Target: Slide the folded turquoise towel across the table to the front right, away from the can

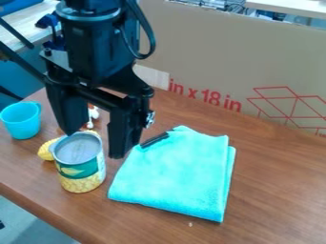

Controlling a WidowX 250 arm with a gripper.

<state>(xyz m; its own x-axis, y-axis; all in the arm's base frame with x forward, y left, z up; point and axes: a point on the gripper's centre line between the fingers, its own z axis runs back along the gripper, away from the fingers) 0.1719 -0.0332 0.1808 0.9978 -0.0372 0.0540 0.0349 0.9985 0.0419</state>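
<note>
1 upright cylindrical metal can, grey top, green-and-yellow label; black 2-fingered hand near it, fingers spread apart.

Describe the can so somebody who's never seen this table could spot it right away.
On the brown table, find the folded turquoise cloth, then look just left of it in the picture, by the black gripper. The can stands upright there: grey top, green band, yellow lower label, unlike the plain blue cup farther left.
</note>
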